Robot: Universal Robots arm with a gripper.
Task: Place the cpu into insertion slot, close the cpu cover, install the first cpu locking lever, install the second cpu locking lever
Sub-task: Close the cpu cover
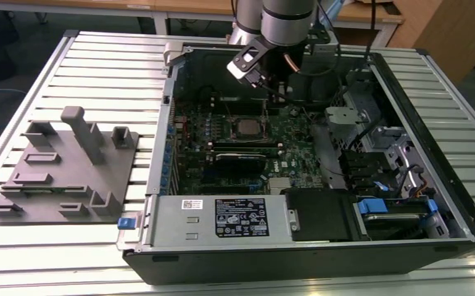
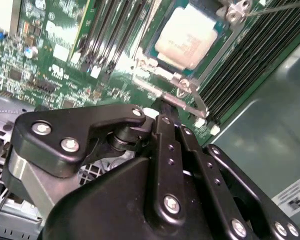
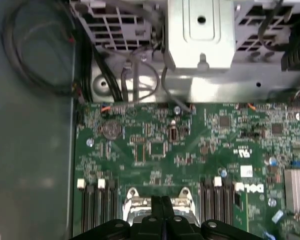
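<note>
Bronze-silver ahead: spotted flat square cpu (image 2: 186, 37) seated in silver-rimmed dark insertion slot (image 1: 229, 127), apart from black gripper (image 3: 162, 200), jaws pressed together, empty.

The black-and-white rectangular label (image 1: 240, 217) on the large grey metal box (image 1: 171, 225) carries small print and symbols, none legible, as does the small white sticker (image 1: 190, 204) beside it. A white logo (image 3: 250, 188) stands on the green circuit board (image 3: 190, 150), faint unreadable marking on the dull silvery cpu (image 2: 187, 40), and a white paper label (image 2: 293, 196) with tiny print on the grey case wall (image 2: 270, 125)
</note>
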